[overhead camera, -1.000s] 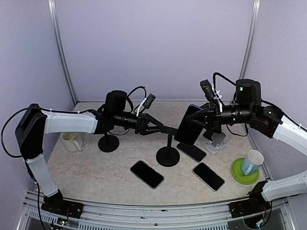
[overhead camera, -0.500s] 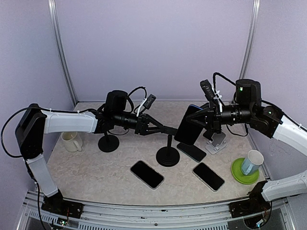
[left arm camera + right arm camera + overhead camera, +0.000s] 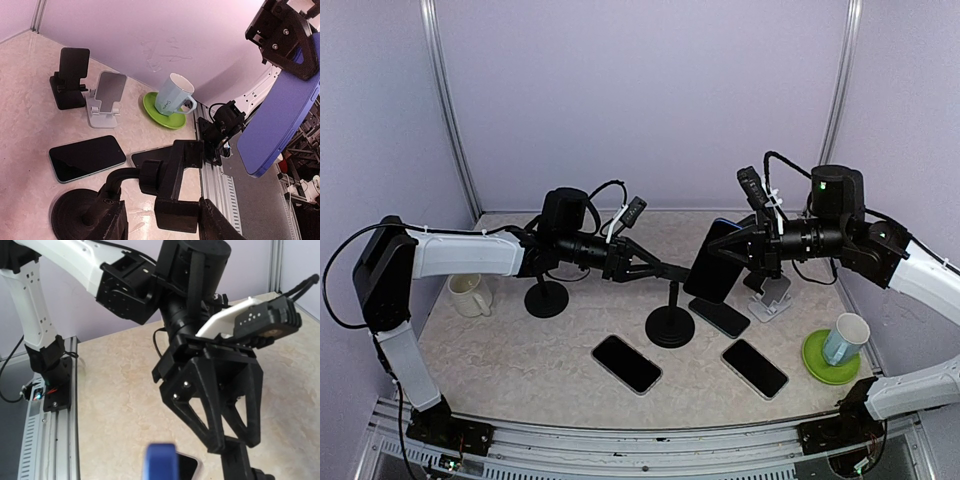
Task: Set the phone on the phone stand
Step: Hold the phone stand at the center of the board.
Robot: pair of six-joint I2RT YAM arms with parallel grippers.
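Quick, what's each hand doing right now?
Left hand: part open at the phone stand cradle.
Right hand: closed, holding the blue phone.

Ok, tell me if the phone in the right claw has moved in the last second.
No. The blue-backed phone in the right claw keeps its place against the white folding stand beside it.

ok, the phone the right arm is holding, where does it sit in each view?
Top external: held phone, dark, just right of centre.
Left wrist: blue slab along the right side.
Right wrist: only a blurred blue edge at bottom centre.
Shared landmark: black pole stand between the left fingers, beside the phone in all three.
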